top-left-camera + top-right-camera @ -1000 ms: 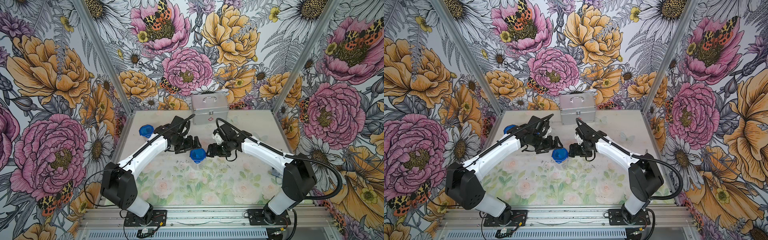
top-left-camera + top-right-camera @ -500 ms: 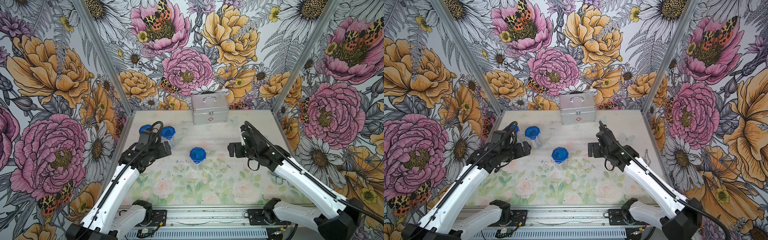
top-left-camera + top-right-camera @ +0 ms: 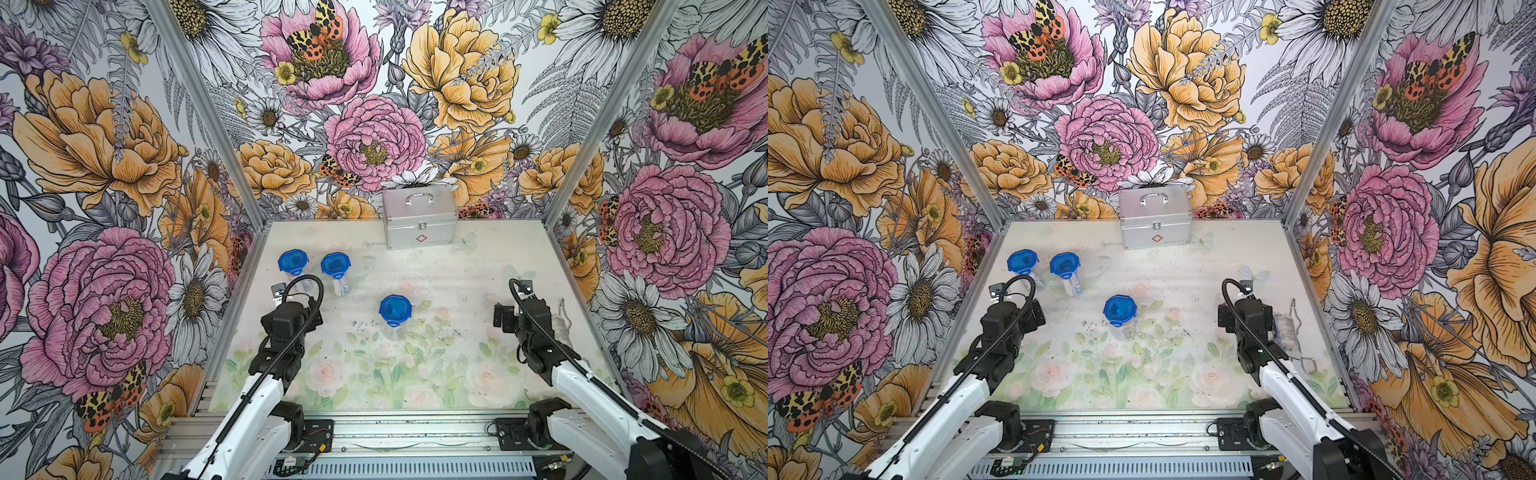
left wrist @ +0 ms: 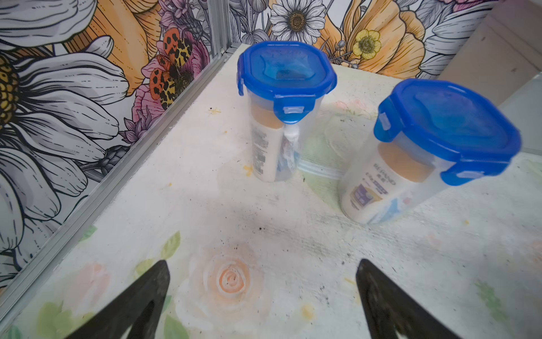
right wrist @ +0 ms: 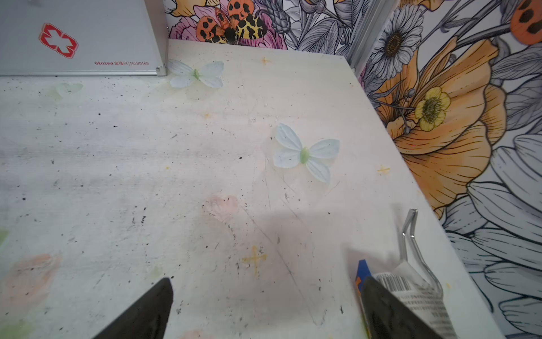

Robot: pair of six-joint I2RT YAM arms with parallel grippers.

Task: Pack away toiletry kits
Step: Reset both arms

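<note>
Left pincer (image 4: 262,264) wide and empty, right pincer (image 5: 267,281) wide and empty, blue-lidded cup (image 3: 395,311) upright between them

A blue-lidded cup (image 3: 293,262) stands just beside a second cup (image 3: 336,264) at far left; a third cup (image 3: 395,311) stands alone, central.

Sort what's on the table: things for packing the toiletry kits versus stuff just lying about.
Job: three clear plastic cups with blue clip-tab lids; white-blue printed tube, probably.
Lying about: silver metal case with red cross; bent silver wire.
</note>
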